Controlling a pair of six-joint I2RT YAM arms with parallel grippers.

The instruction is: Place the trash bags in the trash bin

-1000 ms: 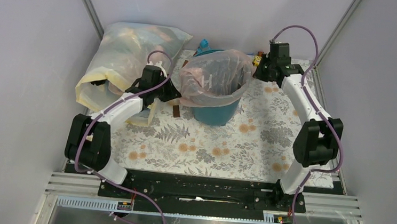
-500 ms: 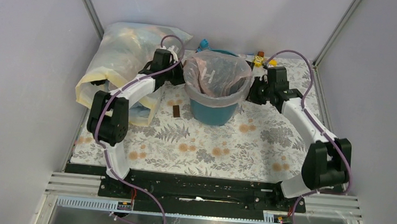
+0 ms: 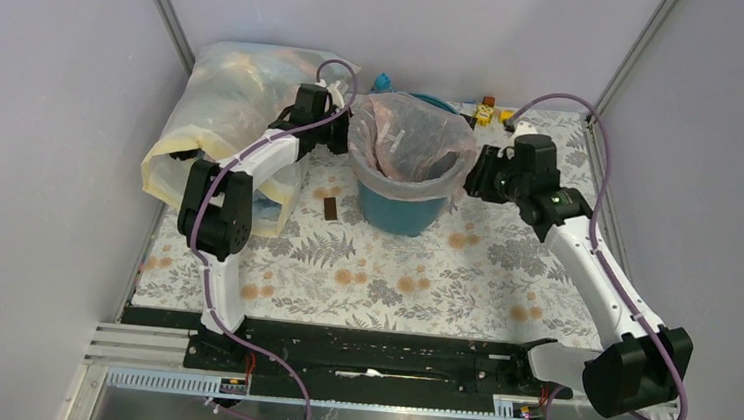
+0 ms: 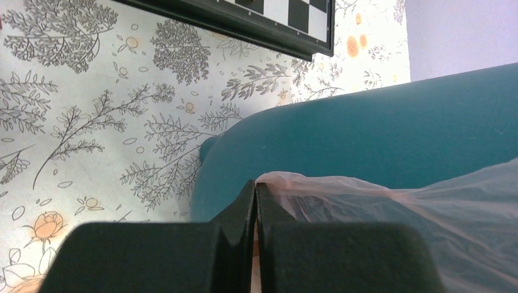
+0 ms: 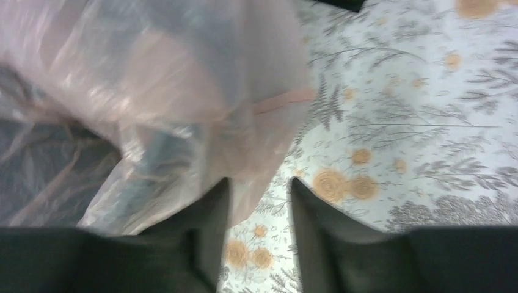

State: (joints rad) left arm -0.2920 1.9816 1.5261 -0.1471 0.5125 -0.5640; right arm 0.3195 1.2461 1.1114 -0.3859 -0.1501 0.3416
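Note:
The teal trash bin (image 3: 403, 210) stands at the back middle of the flowered table. A pale-pink trash bag (image 3: 408, 145) lines it, its mouth stretched over the front of the rim only. My left gripper (image 3: 344, 134) is at the bin's left side, shut on the bag's edge; in the left wrist view the fingertips (image 4: 255, 187) pinch the pink film (image 4: 391, 198) against the bin wall (image 4: 379, 131). My right gripper (image 3: 473, 174) sits at the bin's right side. Its jaws (image 5: 259, 183) stand open, and the bag (image 5: 153, 91) hangs loose beside the left finger (image 5: 211, 207).
A large yellowish-white sack (image 3: 221, 108) lies at the back left, close behind my left arm. A small brown piece (image 3: 330, 209) lies left of the bin. Small yellow toys (image 3: 483, 110) sit at the back right. A checkered board (image 4: 275, 12) shows beyond the bin.
The right gripper has opened and let the bag's edge go. Both arms brought the bag's mouth down over the front of the bin's rim. The left gripper stays shut.

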